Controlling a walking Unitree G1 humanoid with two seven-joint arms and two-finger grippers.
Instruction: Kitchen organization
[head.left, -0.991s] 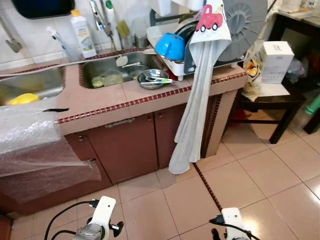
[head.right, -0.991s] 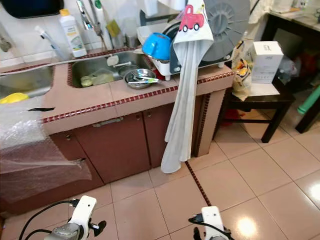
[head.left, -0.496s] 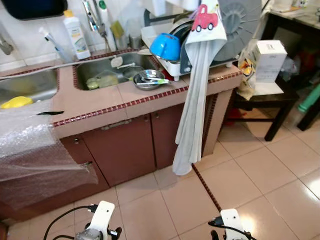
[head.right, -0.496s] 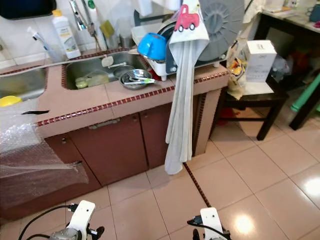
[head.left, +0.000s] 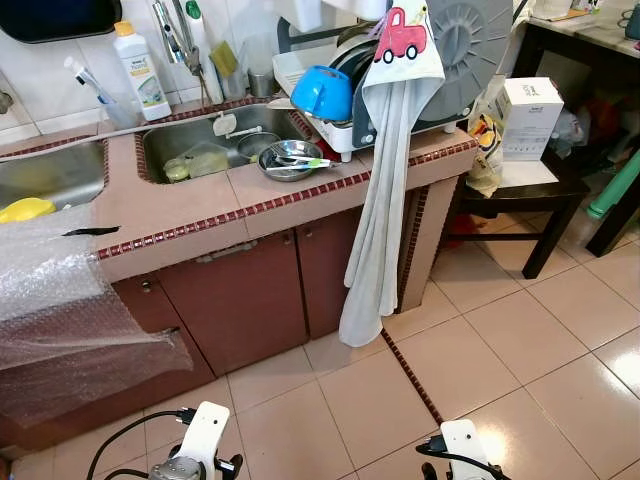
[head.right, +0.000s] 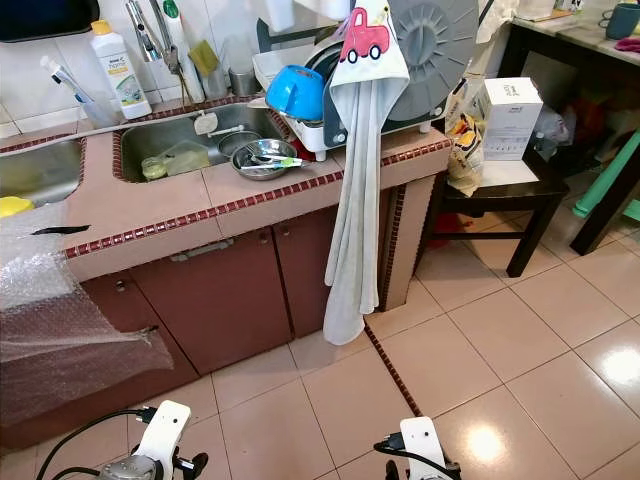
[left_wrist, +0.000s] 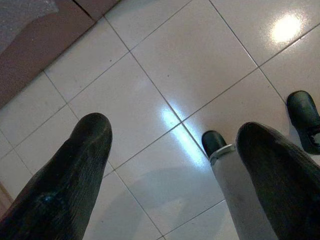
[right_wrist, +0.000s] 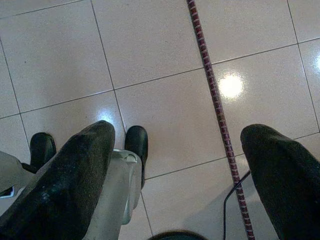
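Note:
A tiled kitchen counter (head.left: 190, 205) stands ahead of me across the floor. On it, a steel bowl (head.left: 288, 160) with utensils sits beside the sink (head.left: 200, 140). A blue bowl (head.left: 322, 92) rests in the white dish rack (head.left: 345, 135), and a long grey towel (head.left: 385, 200) hangs down over the cabinet doors. Both arms hang low by the floor. In the wrist views my left gripper (left_wrist: 175, 130) and right gripper (right_wrist: 180, 132) are open over bare tiles, holding nothing.
A detergent bottle (head.left: 138, 72) stands behind the sink. Bubble wrap (head.left: 60, 300) drapes over the counter's left end, by a yellow item (head.left: 25, 209) in the second basin. A white box (head.left: 527, 118) sits on a dark side table (head.left: 530, 185) at the right.
The whole view has shifted a little as the camera moved. Nothing on the counter has moved, and both arms still hang low.

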